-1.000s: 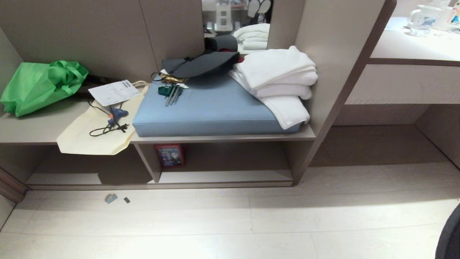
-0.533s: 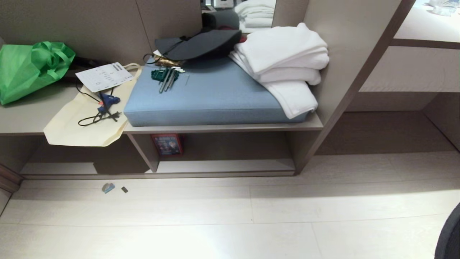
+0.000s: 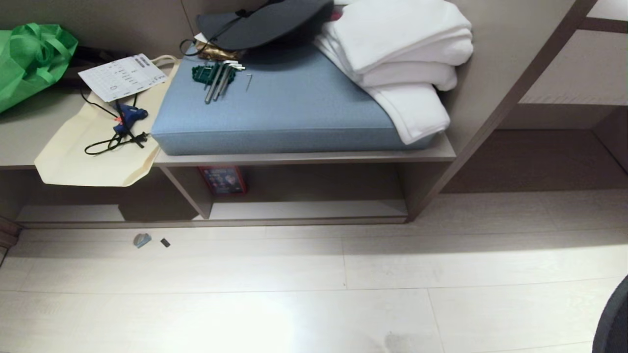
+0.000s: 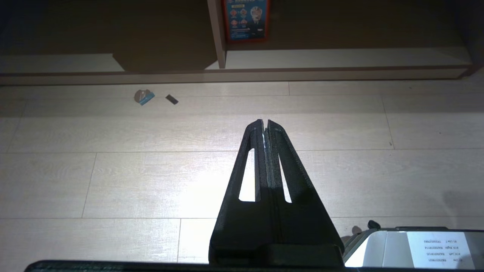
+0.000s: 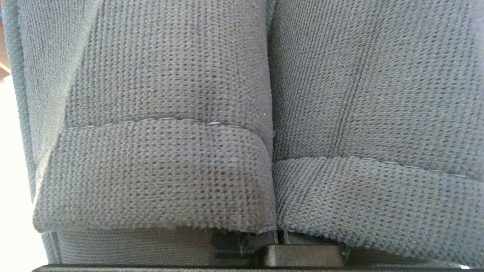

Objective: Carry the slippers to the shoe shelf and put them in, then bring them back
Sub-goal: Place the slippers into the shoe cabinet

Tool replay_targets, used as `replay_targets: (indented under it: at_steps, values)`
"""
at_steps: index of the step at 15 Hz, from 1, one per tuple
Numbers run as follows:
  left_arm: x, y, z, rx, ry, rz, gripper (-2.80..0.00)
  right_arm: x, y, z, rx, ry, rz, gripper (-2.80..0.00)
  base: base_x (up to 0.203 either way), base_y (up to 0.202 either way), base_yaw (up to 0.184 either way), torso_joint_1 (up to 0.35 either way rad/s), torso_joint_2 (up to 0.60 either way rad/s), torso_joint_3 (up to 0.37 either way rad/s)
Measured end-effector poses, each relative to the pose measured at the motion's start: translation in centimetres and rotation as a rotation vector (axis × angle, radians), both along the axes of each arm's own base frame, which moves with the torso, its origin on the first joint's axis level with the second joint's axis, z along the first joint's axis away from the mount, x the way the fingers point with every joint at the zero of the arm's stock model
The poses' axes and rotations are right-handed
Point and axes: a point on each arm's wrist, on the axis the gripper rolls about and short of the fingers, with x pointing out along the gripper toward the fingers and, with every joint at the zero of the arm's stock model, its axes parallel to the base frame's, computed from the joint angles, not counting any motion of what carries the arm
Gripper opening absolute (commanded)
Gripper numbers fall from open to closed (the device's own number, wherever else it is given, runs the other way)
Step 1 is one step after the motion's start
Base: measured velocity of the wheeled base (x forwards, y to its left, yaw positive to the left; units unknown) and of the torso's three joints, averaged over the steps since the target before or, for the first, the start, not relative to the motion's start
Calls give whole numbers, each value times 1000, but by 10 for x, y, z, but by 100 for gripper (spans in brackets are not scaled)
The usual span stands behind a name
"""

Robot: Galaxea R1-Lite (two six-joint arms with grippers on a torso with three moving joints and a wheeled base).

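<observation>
The slippers [image 5: 264, 113] fill the right wrist view edge to edge, two grey knit straps side by side, pressed right against the right gripper [image 5: 278, 236], whose jaws are clamped on them at 6 o'clock of that picture. The left gripper [image 4: 264, 122] hangs over the pale floor [image 4: 151, 170], fingers [image 4: 281, 151] pressed together with nothing between them. From it the shoe shelf [image 3: 304, 210] lies at 12 o'clock, its two low compartments split by an upright panel, a red box [image 3: 222, 179] standing in the right-hand one just beside that panel
</observation>
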Motion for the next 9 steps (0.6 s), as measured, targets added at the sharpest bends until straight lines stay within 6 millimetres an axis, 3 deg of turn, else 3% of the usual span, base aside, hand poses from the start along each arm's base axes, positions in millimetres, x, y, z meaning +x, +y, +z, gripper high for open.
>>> replay_targets:
  at_steps: [9]
  values:
    - [0, 0, 0, 0, 0, 0, -280, 0, 0, 0, -1, 0, 1, -280, 0, 0, 0, 2, 4, -198]
